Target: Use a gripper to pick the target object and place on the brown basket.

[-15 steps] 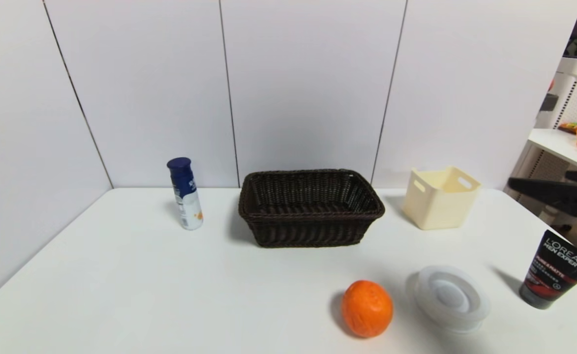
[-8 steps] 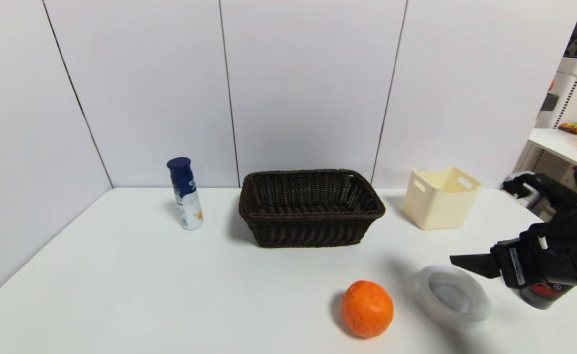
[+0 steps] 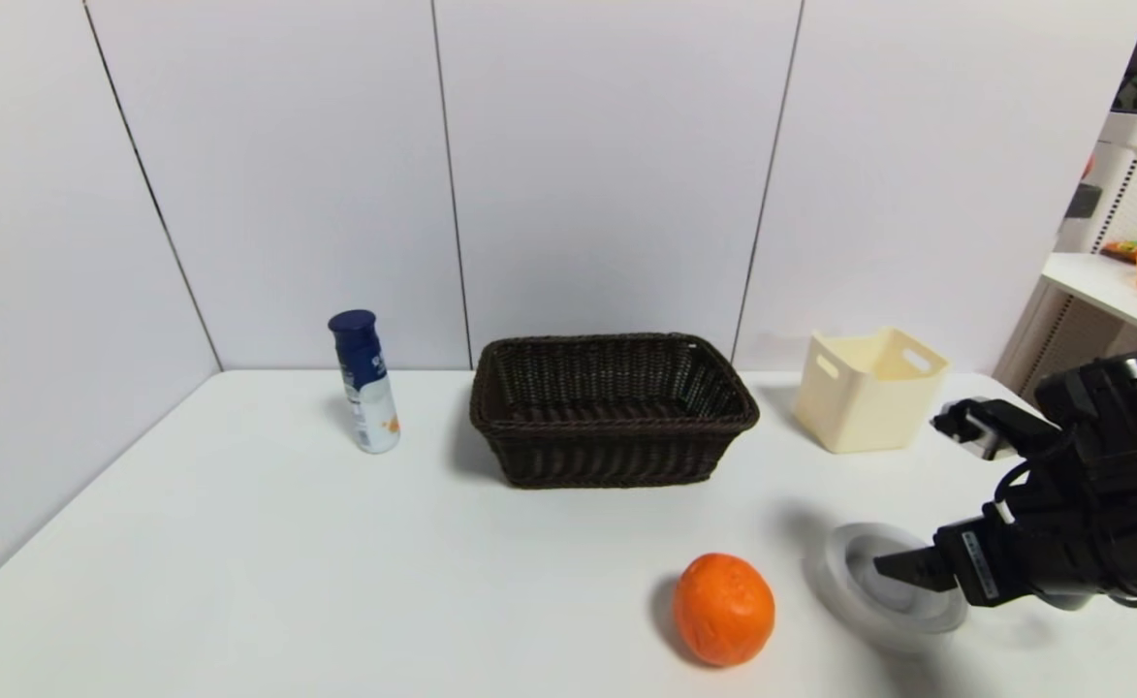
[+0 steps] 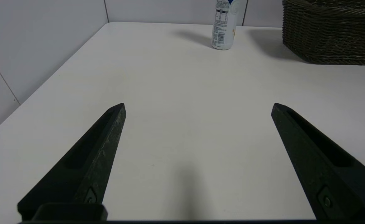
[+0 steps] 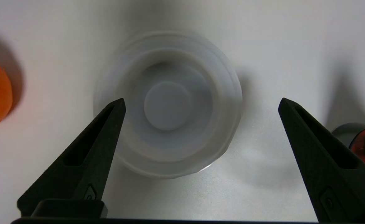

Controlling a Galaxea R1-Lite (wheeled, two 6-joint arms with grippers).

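My right gripper (image 5: pixel 201 104) hangs over the white table (image 3: pixel 335 582) at its near right side, fingers spread wide and holding nothing; one fingertip (image 5: pixel 117 107) overlaps the rim of the target object (image 5: pixel 168 104), the other stands clear of it on the far side. The target object (image 3: pixel 864 586) is a flat, round, whitish disc with a raised outer rim, stepped concentric rings and a small flat circle at the centre. It lies on the table just beside the orange (image 3: pixel 723 608), well apart from the brown basket (image 3: pixel 612 407) behind. A dark tube with red on it (image 5: pixel 361 143) lies near my other finger. My left gripper (image 4: pixel 198 107) sits low over bare table, wide open and empty, facing a blue-capped bottle (image 4: pixel 224 25).
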